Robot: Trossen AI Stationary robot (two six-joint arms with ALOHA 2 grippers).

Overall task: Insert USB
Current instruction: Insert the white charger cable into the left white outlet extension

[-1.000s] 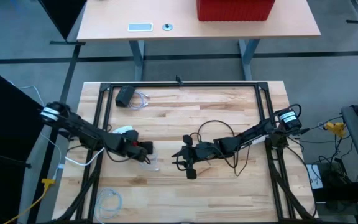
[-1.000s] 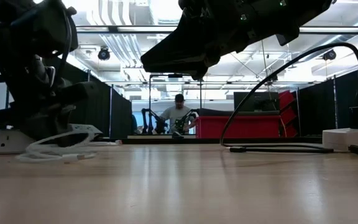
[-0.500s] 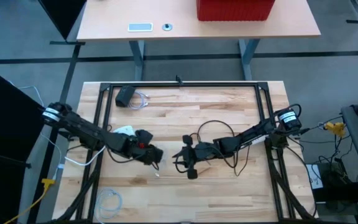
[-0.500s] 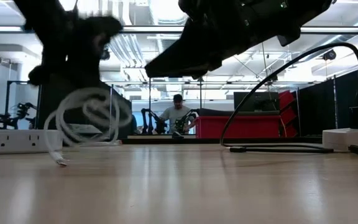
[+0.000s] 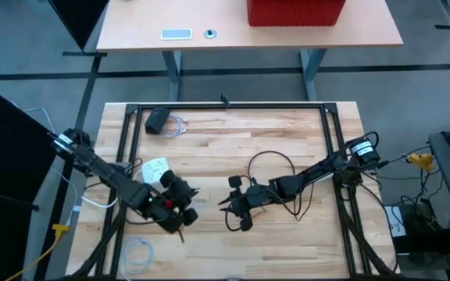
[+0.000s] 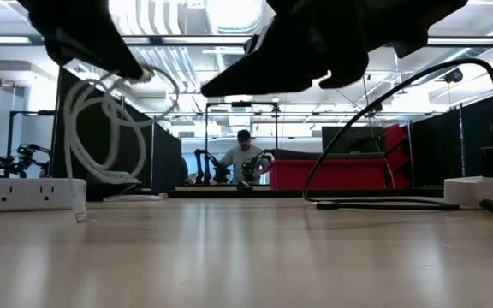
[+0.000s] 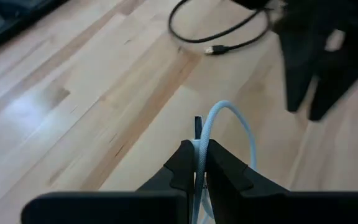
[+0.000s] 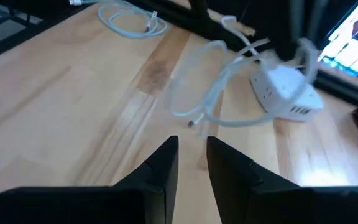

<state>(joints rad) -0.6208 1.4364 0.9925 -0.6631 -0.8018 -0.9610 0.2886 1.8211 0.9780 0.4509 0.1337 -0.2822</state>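
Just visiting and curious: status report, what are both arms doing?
Left gripper shut on white USB cable, lifted off the table. Right gripper open, empty, hovering mid-table. Power strip unobstructed.

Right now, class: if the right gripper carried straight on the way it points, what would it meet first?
Probably the hanging white cable held up by the left gripper; the white power strip lies just beyond. The right gripper has open, empty fingers. Depth is unclear, so it might pass under the loop.

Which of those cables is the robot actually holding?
The pale looped cable, pinched in the left tool. The black cable and two other pale coils lie on the table.
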